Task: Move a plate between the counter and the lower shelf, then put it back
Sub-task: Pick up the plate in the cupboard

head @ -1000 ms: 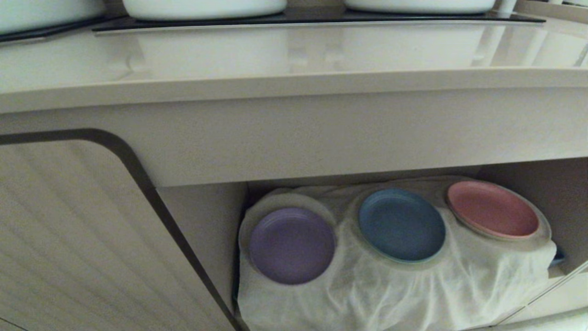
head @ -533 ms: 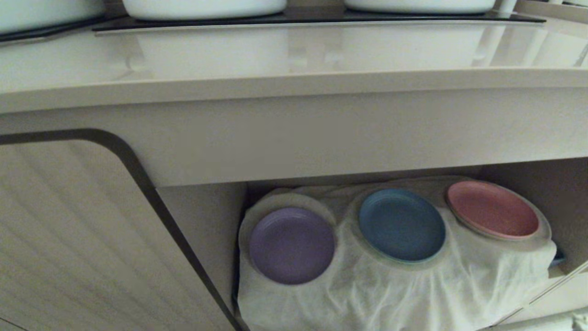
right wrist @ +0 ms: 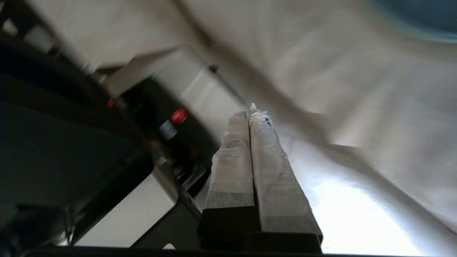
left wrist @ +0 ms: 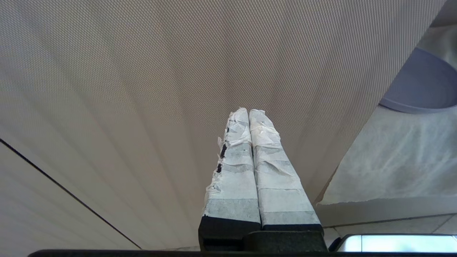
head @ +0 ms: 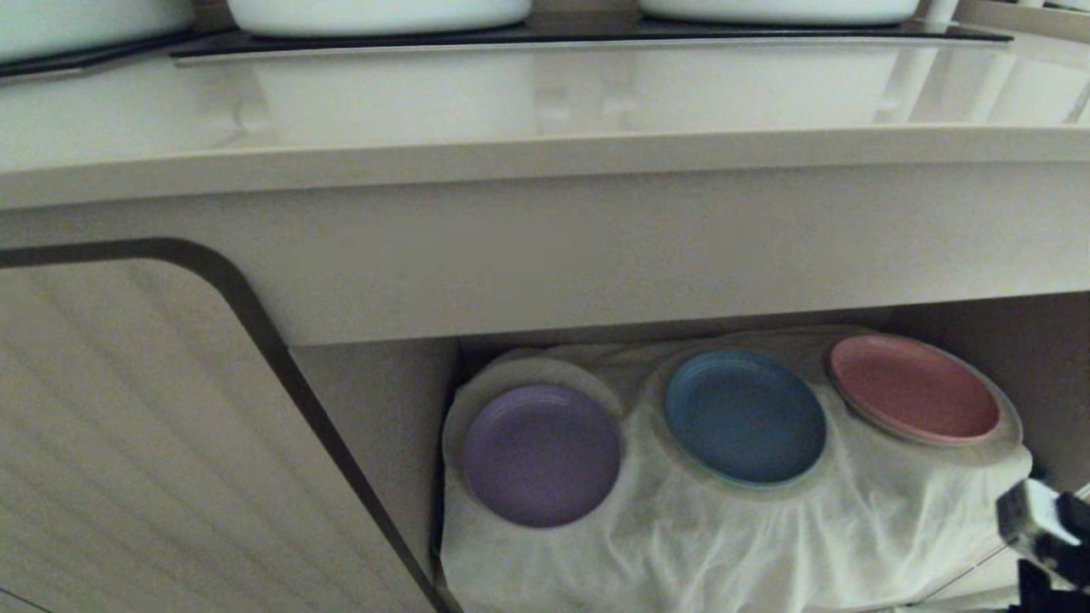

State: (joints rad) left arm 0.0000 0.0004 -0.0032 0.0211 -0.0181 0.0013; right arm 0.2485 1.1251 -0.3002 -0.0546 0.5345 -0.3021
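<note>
The small round lilac matte plate (head: pixel 542 454) lay on the leftmost mound of the wrinkled white cloth (head: pixel 766 536) in the shadowed beige lower shelf (head: pixel 1043 366), well off to the left of the right gripper (right wrist: pixel 251 112), which showed only at the lower right corner of the head view. Between that gripper and the lilac plate sat a blue plate (head: pixel 744 416), with a pink plate (head: pixel 913 387) just above the gripper. Its taped fingers were pressed together, holding nothing. To do the pick-up well, it would likely need to spread them first, pass in front of the blue plate without brushing it, and take the lilac rim from the near edge, staying under the thick front of the glossy cream counter (head: pixel 545 94). The left gripper (left wrist: pixel 249 111), also pressed together and empty, pointed at a beige cabinet panel (left wrist: pixel 125 89).

Most of the right arm was cut off, its wrist view was smeared, and the shelf's back was too dark to read.
</note>
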